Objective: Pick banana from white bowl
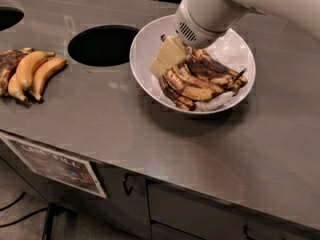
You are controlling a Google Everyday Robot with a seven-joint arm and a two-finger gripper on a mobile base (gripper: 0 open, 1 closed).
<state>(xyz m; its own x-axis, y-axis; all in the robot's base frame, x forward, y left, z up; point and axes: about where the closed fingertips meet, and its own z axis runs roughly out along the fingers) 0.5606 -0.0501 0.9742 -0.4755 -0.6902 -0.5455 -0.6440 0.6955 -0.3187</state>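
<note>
The white bowl (145,59) stands on the steel counter, right of centre. It holds a bunch of overripe, brown-blotched bananas (200,81) lying across its middle and right side. My gripper (167,57), cream-coloured below the white arm, reaches down into the bowl from the upper right. It sits at the left end of the bunch, by the stems, against the bowl's inner left wall. The arm hides the back part of the bunch and the bowl's far rim.
A round hole (102,45) opens in the steel counter (125,134) just left of the bowl. A second bunch of yellow and brown bananas (30,74) lies at the far left. Another hole (7,18) shows at the top left. The counter's front edge has cabinet doors below.
</note>
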